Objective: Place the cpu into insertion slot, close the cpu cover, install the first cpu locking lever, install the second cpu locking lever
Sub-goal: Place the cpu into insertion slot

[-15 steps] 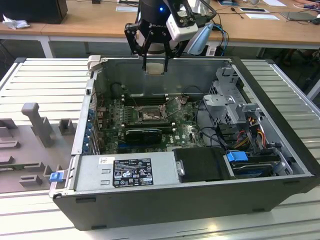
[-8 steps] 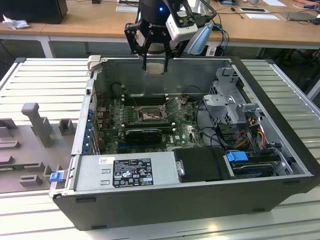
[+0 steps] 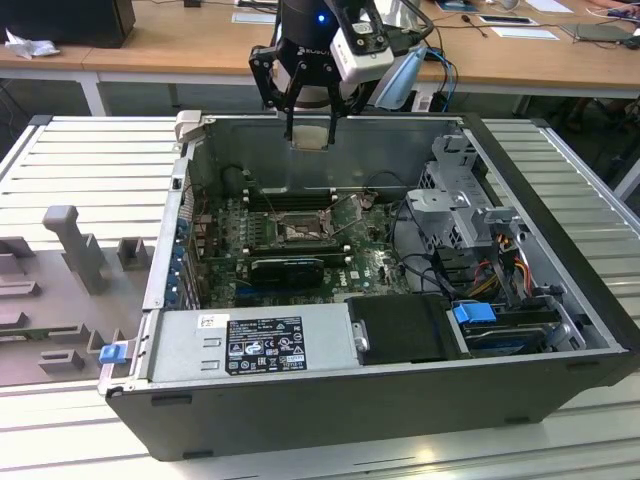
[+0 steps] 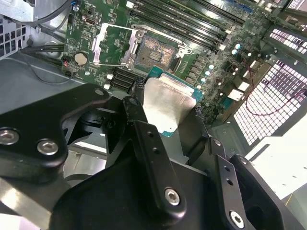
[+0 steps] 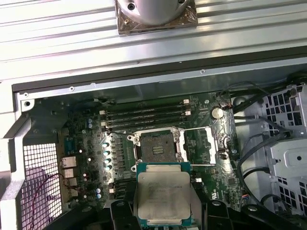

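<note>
Clamping the cpu [image 3: 312,138] by two opposite edges, the claw [image 3: 311,130] hangs at the top centre of the exterior view, at the far rim of the open case [image 3: 400,400]. In the second wrist view the black fingers [image 4: 138,112] press against the chip's sides. Its silver lid faces the camera, with a green rim around it. The chip is held in the air, clear of the board [image 3: 370,260].

The slot [image 5: 158,146] lies just beyond the chip in both wrist views, with its dark frame and pin field uncovered. The cover [image 5: 207,146] is swung open off the slot to one side, and green board shows through its square cut-out. Long black memory slots [image 5: 144,112] run just beside the slot, on its side away from the chip.

In the exterior view the slot sits at mid-frame, below the claw. A black card [image 3: 290,268] lies just beneath it in the picture. A silver power supply [image 3: 250,345] fills the case's near edge, and a drive cage [image 3: 460,200] stands at the exterior view's right. The case rests on a ribbed metal table [image 3: 90,140].
</note>
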Robot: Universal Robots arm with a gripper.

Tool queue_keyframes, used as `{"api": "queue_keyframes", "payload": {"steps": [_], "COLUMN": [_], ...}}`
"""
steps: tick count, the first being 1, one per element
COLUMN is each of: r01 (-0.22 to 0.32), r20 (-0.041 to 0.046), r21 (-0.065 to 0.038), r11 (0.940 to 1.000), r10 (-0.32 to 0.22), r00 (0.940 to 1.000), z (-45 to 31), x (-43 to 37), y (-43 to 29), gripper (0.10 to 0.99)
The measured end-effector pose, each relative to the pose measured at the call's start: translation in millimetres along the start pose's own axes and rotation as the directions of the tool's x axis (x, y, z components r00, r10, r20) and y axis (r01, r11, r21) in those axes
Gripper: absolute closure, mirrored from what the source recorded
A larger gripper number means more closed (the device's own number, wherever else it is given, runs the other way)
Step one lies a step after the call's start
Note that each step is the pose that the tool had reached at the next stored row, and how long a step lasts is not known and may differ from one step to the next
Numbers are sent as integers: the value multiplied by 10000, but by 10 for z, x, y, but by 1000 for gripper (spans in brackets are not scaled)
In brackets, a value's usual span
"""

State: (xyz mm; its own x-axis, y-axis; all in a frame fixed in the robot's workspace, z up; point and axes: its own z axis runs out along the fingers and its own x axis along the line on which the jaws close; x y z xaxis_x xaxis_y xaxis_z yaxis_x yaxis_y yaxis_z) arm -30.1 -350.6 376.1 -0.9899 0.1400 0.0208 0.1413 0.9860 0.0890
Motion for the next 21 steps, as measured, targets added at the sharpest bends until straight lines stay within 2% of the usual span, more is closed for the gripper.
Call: {"api": "queue_keyframes", "payload": {"steps": [13,17,21], "r01": [-281,-639,-1237], "r20": [25,56,109], "r21": [-6,-15,-32], "r11": [9996,9980,9923], "r10": [281,639,1237], "r00": [9996,9979,9923], "z": [2,2,3], "x": [0,0,0], "y": [0,0,0], "gripper": [561,561,561]}}
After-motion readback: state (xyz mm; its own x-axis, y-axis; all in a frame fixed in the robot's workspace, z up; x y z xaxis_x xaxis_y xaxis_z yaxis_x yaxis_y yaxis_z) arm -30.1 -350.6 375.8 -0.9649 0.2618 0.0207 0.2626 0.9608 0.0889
